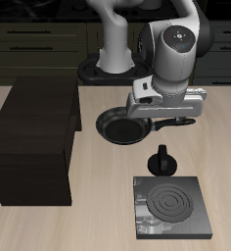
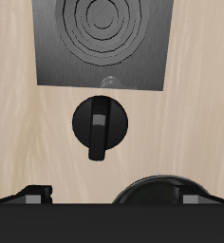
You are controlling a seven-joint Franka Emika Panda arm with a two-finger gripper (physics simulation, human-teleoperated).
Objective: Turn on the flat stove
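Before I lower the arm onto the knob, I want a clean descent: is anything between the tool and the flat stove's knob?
Nothing visible. The tool hangs above the knob of the flat stove; the frying pan sits off to one side.

**Even, soft simulator light, low-resolution renders**

Both views are evenly and fairly brightly lit, with no hard glare. The pale wood-grain tabletop (image 1: 98, 221) shows only faint, soft shadows, beneath the large dark box-like cabinet (image 1: 34, 137) and around the flat dark-grey square stove (image 1: 172, 207). The stove's slab carries a dull sheen in the wrist view (image 2: 102, 43). Edges look slightly pixelated; nothing appears blurred or distorted.
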